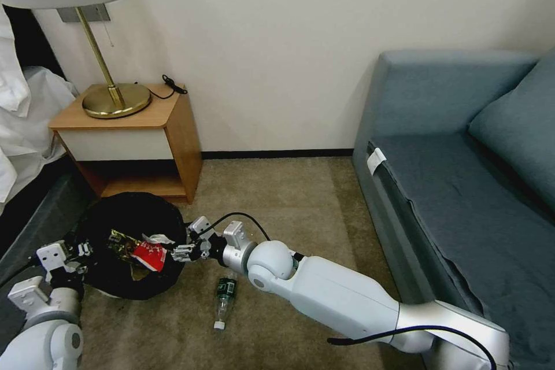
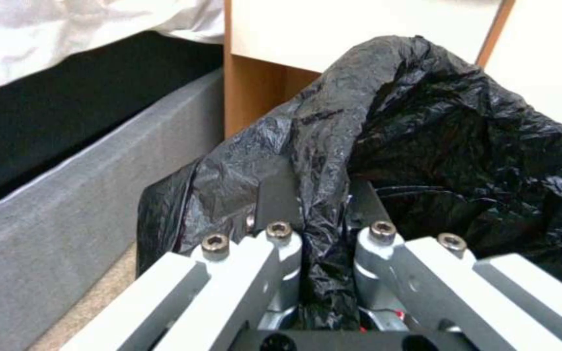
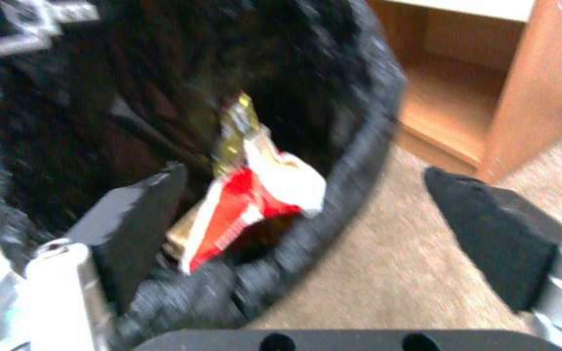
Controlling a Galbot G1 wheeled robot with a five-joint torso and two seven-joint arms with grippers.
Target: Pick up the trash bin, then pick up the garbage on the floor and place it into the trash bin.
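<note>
Green-labelled bottle (image 1: 224,295) (print unreadable) on carpet (image 1: 289,196)

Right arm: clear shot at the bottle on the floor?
Probably yes. The bottle lies on open carpet just below the right gripper, which is open at the trash bin rim; nothing sits between them.

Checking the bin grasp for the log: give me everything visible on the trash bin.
The trash bin is round and covered by a crinkled glossy black plastic bag folded over its rim. It sits tilted by the nightstand, mouth facing the camera. Inside lie a red-and-white packet, a gold-brown wrapper and pale paper. The left end effector is clamped on the bag at the rim; the open right end effector is at the opposite rim.
</note>
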